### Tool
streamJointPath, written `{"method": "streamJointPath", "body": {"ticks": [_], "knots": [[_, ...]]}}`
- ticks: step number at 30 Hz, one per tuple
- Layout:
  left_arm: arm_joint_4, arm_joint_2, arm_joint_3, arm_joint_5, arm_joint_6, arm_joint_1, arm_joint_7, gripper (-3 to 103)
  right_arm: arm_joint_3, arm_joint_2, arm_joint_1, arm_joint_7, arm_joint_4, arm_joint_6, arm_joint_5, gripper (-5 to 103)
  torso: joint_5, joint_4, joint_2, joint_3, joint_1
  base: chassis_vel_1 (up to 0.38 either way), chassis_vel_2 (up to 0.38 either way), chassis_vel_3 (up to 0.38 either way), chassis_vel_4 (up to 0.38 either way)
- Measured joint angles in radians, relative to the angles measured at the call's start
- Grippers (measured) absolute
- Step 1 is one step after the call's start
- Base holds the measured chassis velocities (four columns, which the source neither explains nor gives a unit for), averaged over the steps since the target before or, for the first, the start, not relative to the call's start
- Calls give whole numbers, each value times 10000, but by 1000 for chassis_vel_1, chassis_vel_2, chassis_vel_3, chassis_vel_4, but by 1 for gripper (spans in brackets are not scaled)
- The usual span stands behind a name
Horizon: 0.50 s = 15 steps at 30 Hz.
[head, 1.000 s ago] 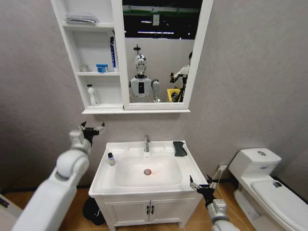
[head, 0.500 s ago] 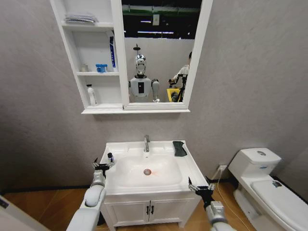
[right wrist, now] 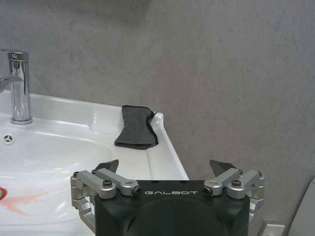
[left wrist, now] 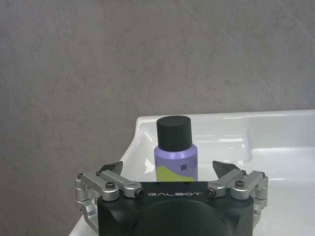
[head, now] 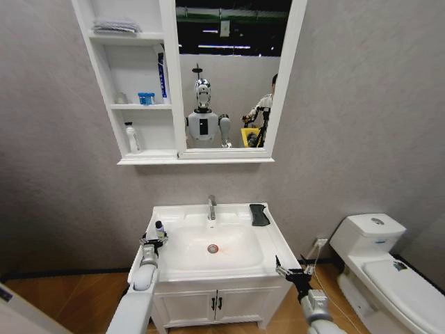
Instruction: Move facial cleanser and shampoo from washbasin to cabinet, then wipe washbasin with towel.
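Note:
One of the facial cleanser and shampoo pair, a lilac bottle point(head: 160, 229) with a black cap, stands upright on the washbasin point(head: 272, 243) at its left rim. My left gripper point(head: 151, 243) sits open just in front of it. In the left wrist view the lilac bottle point(left wrist: 174, 133) rises between the spread fingers of that gripper point(left wrist: 167, 165), untouched. The other bottle, slim and white point(head: 131, 138), stands on the cabinet's point(head: 104, 83) lowest shelf. The dark towel point(head: 259, 214) lies folded at the basin's back right corner. My right gripper point(head: 292, 270) hangs open off the basin's front right corner, the towel point(right wrist: 137, 128) ahead of it.
A chrome tap point(head: 212, 207) stands behind the bowl with its red-ringed drain point(head: 213, 248). A blue tub point(head: 147, 98) and a tall blue tube point(head: 163, 76) occupy the middle shelf beside the mirror point(head: 233, 76). A white toilet point(head: 379, 261) stands to the right.
My left arm has come down from beside the cabinet to the washbasin's left edge and closed in on the lilac bottle. The right gripper has barely moved.

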Motion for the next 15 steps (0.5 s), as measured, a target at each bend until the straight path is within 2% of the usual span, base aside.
{"method": "streamJointPath", "body": {"ticks": [8,10,12,14,15], "knots": [[614,-81,-64,15,-36,-484,92,100,2,33,-71,14,25,16,29,100,2,2,0,1,0,0,0,0,0],[686,-86,-108,16,-57,-576,102,103,6,-12,-163,13,193,-47,142,100,-1,1,0,0,0,0,0,0,0],[710,-87,-117,16,-72,-611,104,100,17,-28,-185,13,261,-76,179,100,-1,1,0,0,0,0,0,0,0],[710,-85,-118,-2,-75,-640,108,89,48,-39,-174,23,311,-99,208,100,0,1,0,0,0,0,0,0,0],[710,-85,-118,-2,-75,-640,108,89,48,-39,-174,23,311,-99,208,100,0,1,0,0,0,0,0,0,0]]}}
